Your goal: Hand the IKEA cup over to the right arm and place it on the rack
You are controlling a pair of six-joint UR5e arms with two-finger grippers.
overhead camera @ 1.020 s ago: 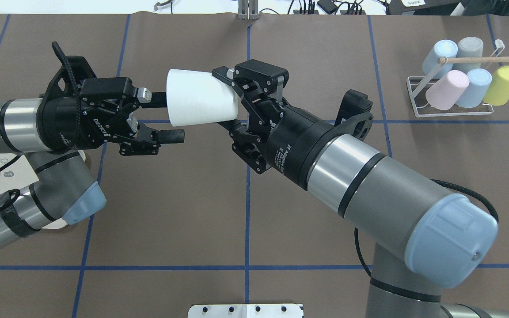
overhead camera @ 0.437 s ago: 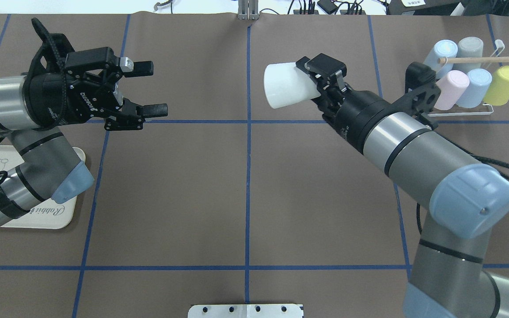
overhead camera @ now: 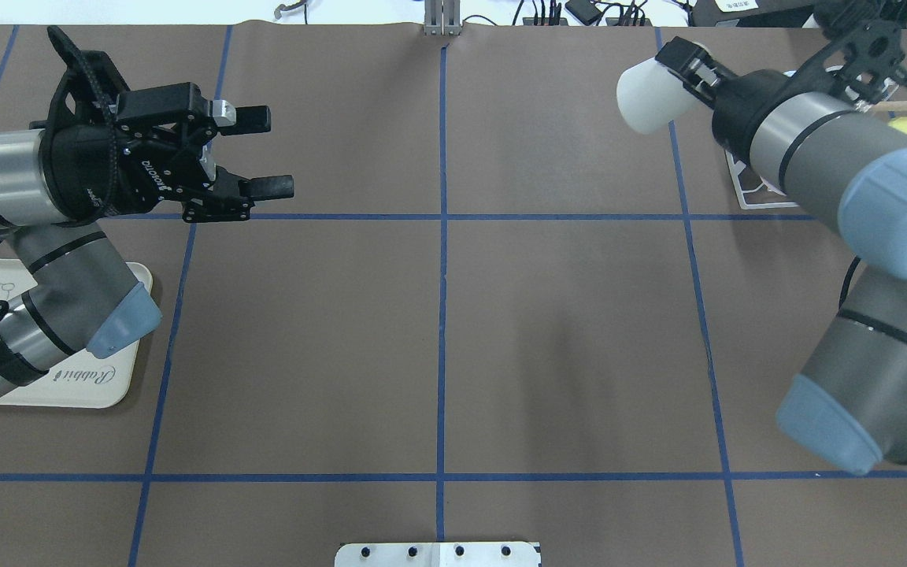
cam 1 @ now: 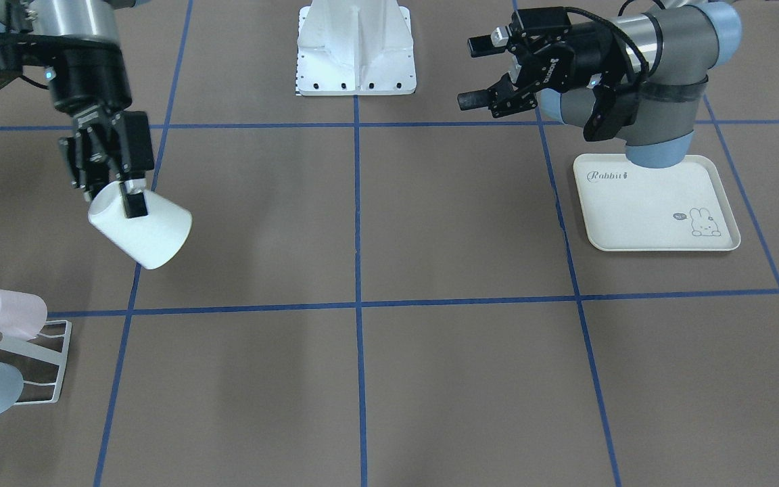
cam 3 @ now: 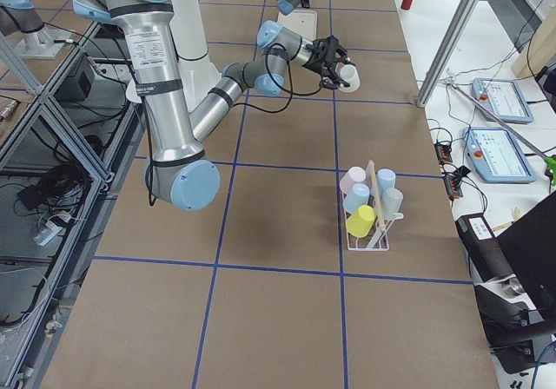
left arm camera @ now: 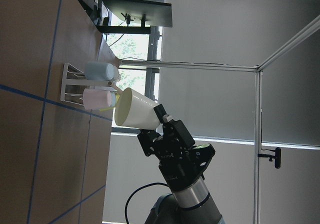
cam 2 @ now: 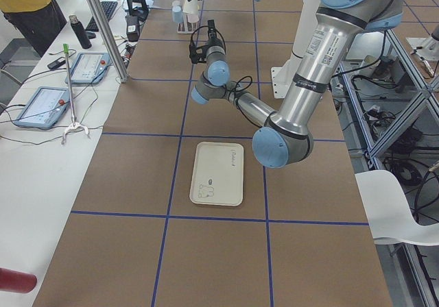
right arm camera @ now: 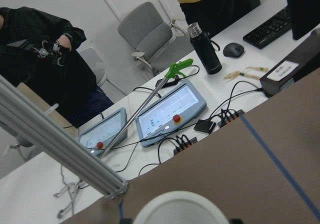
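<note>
My right arm reaches out across its far corner of the table, wrist angled down. The right gripper [cam 1: 122, 196] carries the cup [cam 1: 143, 230] in the air above the brown mat. The cup is plain white and tapered, and it is tipped on a slant. As best I can tell from the left wrist camera, its wide mouth faces away from the gripper, which would put the narrower end in the grip. The fingers are closed tight on that end, one black pad [cam 1: 134, 203] pressed on the outside wall.

The cup is off the rack [cam 3: 387, 233] and apart from it, on the side nearer the table's middle. Pink, blue, grey and yellow cups [cam 3: 360, 221] sit on the rack's prongs.

My left arm is held high and nearly level over its own side. The left gripper [overhead camera: 264, 153] points towards the table's centre, its fingers spread wide with nothing between them. The cream tray [cam 1: 653, 230] lies on the mat beneath that arm's elbow.
</note>
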